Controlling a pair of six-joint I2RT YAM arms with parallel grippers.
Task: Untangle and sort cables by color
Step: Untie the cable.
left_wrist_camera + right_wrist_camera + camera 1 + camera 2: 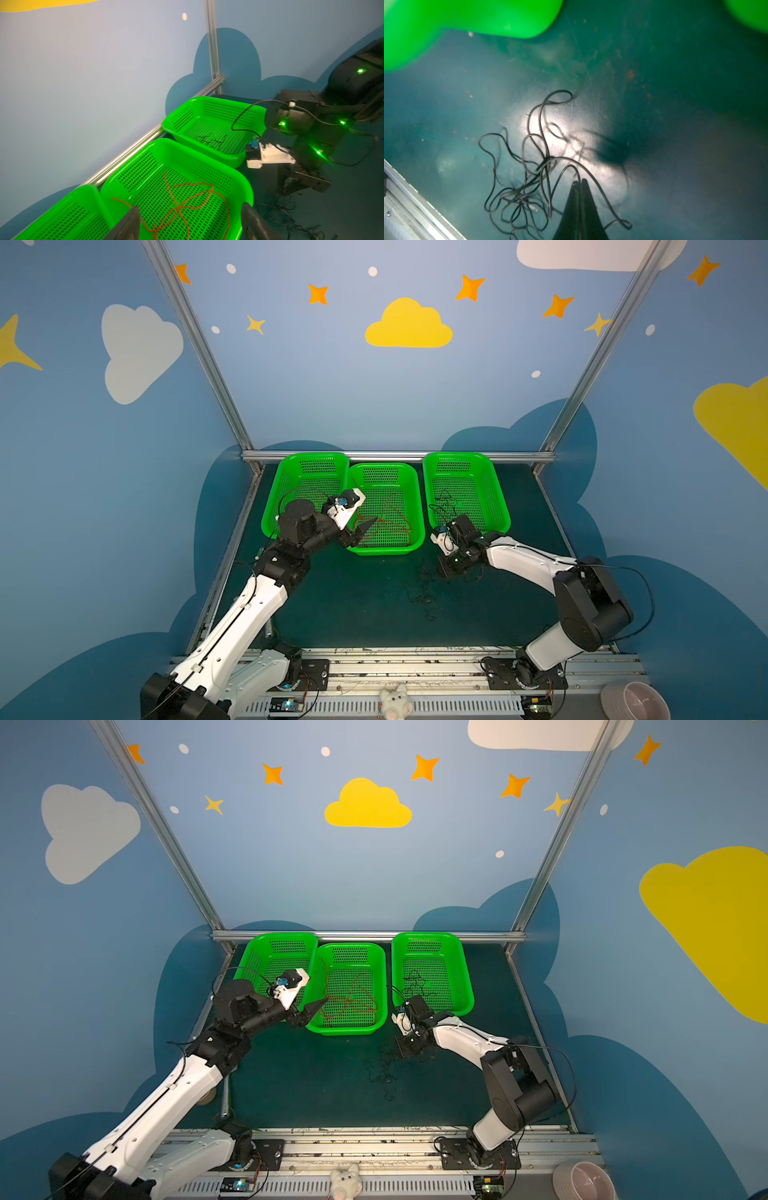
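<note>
The middle basket [384, 551] was glossy green plastic, perforated all over, as were its neighbours. The table mat [675, 104] looked matt dark teal, scuffed and scratched, with a dull sheen under the light. The far rail [395, 455] was brushed metal. The black cables [544, 162] had smooth, faintly shiny sheaths; the red cables [178, 207] looked matt. The left arm [266, 597] wore smooth white plastic shells.

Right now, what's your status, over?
Left tool open over red cables in middle basket. Right tool shut on black tangle on table. Nothing blocking.
</note>
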